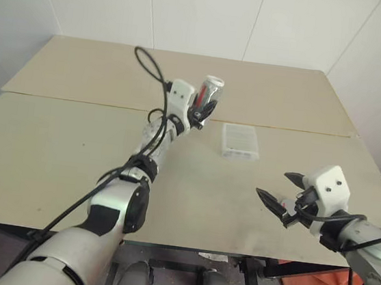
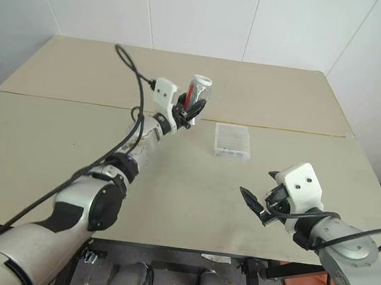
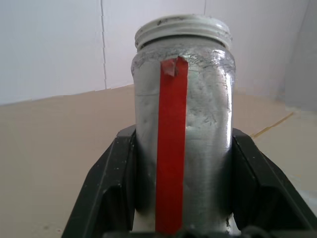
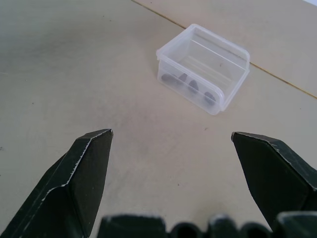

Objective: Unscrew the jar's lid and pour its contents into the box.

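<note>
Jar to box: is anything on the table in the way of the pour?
Nothing visible. The left gripper holds the jar above the table, and bare tabletop lies between it and the box. The open right gripper is off to the side.

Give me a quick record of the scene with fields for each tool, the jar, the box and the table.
left tool: shut on the jar, holding it up above the table
jar: mouth shows bare threads, no lid on it
right tool: open, holding nothing, facing the box
box: clear plastic, resting on the table, a few small dark pieces inside
table: beige top
</note>
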Motion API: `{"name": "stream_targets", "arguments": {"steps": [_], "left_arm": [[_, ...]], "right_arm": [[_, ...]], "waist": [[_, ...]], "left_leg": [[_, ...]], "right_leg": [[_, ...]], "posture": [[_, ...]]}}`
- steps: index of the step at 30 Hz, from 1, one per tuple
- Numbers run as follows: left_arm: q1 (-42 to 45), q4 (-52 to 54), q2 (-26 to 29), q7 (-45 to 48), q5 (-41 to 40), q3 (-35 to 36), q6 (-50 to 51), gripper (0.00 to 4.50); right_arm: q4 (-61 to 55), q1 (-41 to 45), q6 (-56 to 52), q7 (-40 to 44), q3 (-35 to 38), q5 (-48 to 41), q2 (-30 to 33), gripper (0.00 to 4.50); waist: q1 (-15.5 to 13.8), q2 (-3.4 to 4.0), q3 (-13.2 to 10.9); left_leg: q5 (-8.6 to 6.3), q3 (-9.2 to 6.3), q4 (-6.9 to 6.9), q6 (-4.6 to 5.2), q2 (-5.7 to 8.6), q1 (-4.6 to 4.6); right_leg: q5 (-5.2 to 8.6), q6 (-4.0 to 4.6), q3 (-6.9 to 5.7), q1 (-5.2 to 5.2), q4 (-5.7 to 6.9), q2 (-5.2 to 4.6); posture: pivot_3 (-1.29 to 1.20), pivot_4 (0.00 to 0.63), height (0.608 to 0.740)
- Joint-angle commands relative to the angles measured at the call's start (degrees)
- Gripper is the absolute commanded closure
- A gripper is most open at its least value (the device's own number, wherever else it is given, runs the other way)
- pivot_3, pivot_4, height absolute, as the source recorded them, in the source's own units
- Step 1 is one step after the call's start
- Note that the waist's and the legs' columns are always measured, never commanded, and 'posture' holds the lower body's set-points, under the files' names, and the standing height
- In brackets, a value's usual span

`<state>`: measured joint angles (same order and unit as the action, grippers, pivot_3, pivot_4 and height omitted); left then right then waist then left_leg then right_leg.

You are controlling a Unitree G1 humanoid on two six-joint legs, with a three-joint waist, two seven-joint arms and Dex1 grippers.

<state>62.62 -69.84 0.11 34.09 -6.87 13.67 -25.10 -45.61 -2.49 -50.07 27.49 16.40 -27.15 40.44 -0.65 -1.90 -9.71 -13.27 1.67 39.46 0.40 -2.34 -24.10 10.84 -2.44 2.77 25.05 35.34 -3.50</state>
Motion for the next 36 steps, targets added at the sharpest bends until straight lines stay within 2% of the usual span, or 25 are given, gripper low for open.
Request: {"name": "stream_targets", "arguments": {"steps": [1, 5, 11, 19, 21, 22, 27, 32, 36], "left_arm": [[-4.3, 5.4, -2.0, 2.5, -2.0, -0.3, -6.9, 2.43], [-9.7, 6.2, -1.5, 0.3, 2.4, -4.3, -11.8, 2.43], [-15.5, 7.5, -1.2, -2.1, 2.6, -5.5, -13.8, 2.43], [-20.3, 7.0, 1.4, -4.8, 7.6, -10.8, -11.8, 2.43], [-20.7, 6.9, 1.3, -5.9, 7.4, -11.0, -11.3, 1.72], [-20.9, 7.1, 1.1, -6.3, 7.0, -10.8, -11.2, 1.54], [-22.1, 8.7, 1.3, -7.4, 6.0, -10.3, -11.8, 0.02], [-24.5, 12.6, 2.1, -6.6, 5.9, -11.0, -11.8, 0.02], [-29.0, 19.7, 3.0, -6.7, 5.7, -11.5, -10.2, 0.02]], "right_arm": [[0.4, 0.8, 4.1, 0.8, -2.7, 2.6, 1.2, 0.01], [2.1, 3.5, 4.8, 0.5, -4.1, 2.8, 0.5, 0.01], [2.5, 2.8, 5.9, 0.7, -5.3, 4.0, 0.5, 0.01], [3.0, 3.2, 6.1, 0.7, -6.7, 4.8, 0.5, 0.01], [3.4, 3.3, 6.4, 0.9, -7.1, 5.2, 0.8, 0.0], [3.6, 3.3, 6.6, 0.9, -7.2, 5.4, 0.9, 0.0], [4.2, 3.6, 6.9, 1.1, -7.2, 5.5, 0.8, 0.0], [5.0, 3.8, 7.6, 1.5, -7.8, 6.3, 0.5, 0.0], [6.4, 4.4, 8.7, 1.6, -8.7, 7.1, 0.6, 0.0]], "waist": [[0.0, 0.0, 0.0], [0.2, 0.0, 0.0], [0.2, -0.01, 0.0], [0.2, 0.03, 0.1], [0.2, 0.04, 0.2], [0.2, 0.04, 0.2], [0.2, 0.16, 0.3], [0.5, 0.22, 0.3], [1.2, 0.29, 0.3]], "left_leg": [[0.0, 0.0, 0.02, 0.0, 0.01, 0.02], [0.0, 0.0, 0.31, 0.0, 0.0, 0.05], [0.03, 0.0, 0.36, 0.04, -0.01, 0.72], [0.03, 0.01, 0.36, 0.04, -0.04, 0.94], [0.03, 0.01, 0.36, 0.04, -0.04, 0.96], [0.03, 0.02, 0.36, 0.04, -0.04, 0.98], [0.03, 0.02, 0.33, 0.03, -0.05, 0.98], [0.03, 0.03, 0.31, 0.03, -0.06, 0.97], [0.03, 0.03, 0.25, 0.03, -0.09, 0.98]], "right_leg": [[0.0, 0.0, 0.01, -0.01, 0.01, 0.0], [-0.01, 0.0, 0.05, -0.04, 0.27, 0.02], [0.18, -0.35, 0.08, -0.61, 0.39, 0.04], [0.18, -0.35, 0.09, -0.8, 0.4, 0.06], [0.18, -0.35, 0.09, -0.83, 0.39, 0.05], [0.18, -0.36, 0.09, -0.85, 0.38, 0.05], [0.2, -0.35, 0.08, -0.82, 0.38, 0.06], [0.21, -0.35, 0.09, -0.81, 0.36, 0.05], [0.23, -0.32, 0.09, -0.81, 0.34, 0.07]], "posture": [[0.0, 0.15, 0.74], [0.0, 0.15, 0.74], [0.0, 0.15, 0.74], [0.0, 0.15, 0.74], [0.0, 0.15, 0.74], [0.0, 0.15, 0.74], [0.0, 0.15, 0.74], [0.0, 0.15, 0.74], [0.0, 0.15, 0.74]]}}
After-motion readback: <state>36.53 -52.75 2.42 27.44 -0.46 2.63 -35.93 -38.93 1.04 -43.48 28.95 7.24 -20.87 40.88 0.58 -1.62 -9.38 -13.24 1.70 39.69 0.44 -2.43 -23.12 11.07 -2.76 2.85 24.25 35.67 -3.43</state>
